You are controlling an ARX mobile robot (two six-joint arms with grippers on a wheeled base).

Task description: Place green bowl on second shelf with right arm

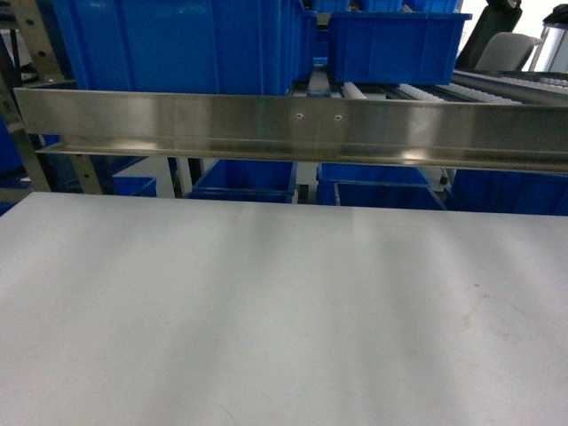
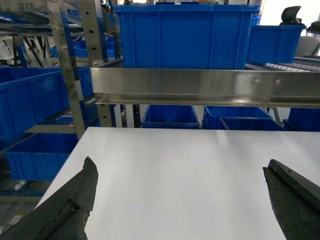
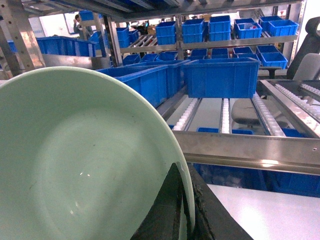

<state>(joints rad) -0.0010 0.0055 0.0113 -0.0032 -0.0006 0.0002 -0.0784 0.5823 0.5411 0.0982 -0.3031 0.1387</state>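
The green bowl [image 3: 80,165] fills the left of the right wrist view, pale mint with a glossy inside. My right gripper [image 3: 186,200] is shut on its rim, one finger inside and one outside. Beyond it the shelf's steel front rail [image 3: 250,147] and roller lanes [image 3: 220,112] run at about the bowl's height. In the left wrist view my left gripper [image 2: 180,200] hangs open over the white table [image 2: 190,160], nothing between its fingers. The head view shows neither gripper nor the bowl, only the rail [image 1: 293,129] and the table [image 1: 284,311].
Blue bins stand on the roller shelf [image 1: 395,44], [image 1: 177,44], [image 3: 222,75] and more sit under it [image 1: 244,182]. A steel upright [image 2: 70,75] stands at the table's left. Further racks of blue bins [image 3: 220,30] stand behind.
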